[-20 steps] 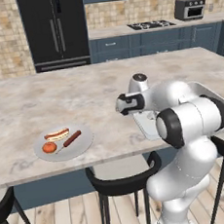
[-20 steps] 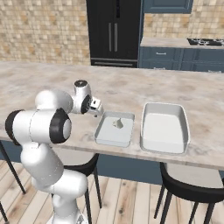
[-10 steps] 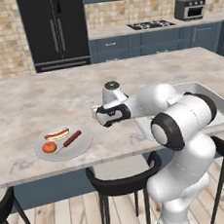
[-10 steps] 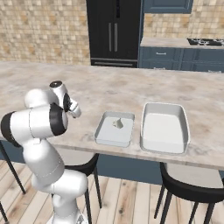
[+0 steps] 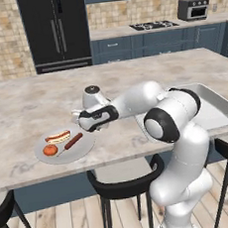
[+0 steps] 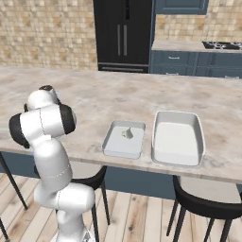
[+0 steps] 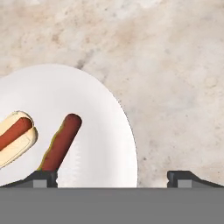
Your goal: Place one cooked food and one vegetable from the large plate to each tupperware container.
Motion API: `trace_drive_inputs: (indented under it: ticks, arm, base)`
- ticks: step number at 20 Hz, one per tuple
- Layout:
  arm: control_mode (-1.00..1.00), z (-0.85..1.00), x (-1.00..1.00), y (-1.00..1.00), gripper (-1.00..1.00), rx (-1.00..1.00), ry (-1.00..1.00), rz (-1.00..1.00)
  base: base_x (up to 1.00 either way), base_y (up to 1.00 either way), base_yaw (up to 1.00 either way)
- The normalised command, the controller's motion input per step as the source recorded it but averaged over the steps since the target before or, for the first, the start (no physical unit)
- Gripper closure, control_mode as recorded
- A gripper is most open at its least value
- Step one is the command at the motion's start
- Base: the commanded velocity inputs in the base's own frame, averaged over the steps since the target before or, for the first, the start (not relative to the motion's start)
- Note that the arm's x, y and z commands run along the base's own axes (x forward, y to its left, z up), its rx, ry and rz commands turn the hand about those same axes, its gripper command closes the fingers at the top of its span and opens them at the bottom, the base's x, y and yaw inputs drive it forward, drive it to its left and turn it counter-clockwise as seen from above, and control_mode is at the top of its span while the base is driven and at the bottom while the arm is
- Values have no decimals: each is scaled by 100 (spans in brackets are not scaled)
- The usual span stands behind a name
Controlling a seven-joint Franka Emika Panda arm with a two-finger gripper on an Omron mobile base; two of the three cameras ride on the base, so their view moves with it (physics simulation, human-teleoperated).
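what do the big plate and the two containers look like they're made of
Large plate: plain light-grey, matte, thin flat rim; probably ceramic or melamine, the render leaves it open.
Small container and larger container: pale grey-white, smooth, rounded corners and raised rims with soft shading; they look like moulded plastic, possibly enamelled metal.
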Motion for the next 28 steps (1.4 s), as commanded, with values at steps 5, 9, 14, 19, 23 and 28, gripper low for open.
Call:
trace_drive_inputs:
  ticks: [5,9,14,19,23,28]
  arm:
    - [-100,-41,26,80,-100,2,3,-5]
    - [-100,-27,24,54,-100,5,6,-5]
    - [-100,-25,15,19,-100,0,3,-1]
    - [-100,-24,-4,0,-100,0,2,0]
    - [-100,-28,-2,0,-100,1,2,0]
    - [-100,-42,5,0,-100,3,0,0]
  base:
    - [0,0,0]
    - [0,0,0]
    - [0,0,0]
    - [0,0,0]
    - [0,0,0]
    - [0,0,0]
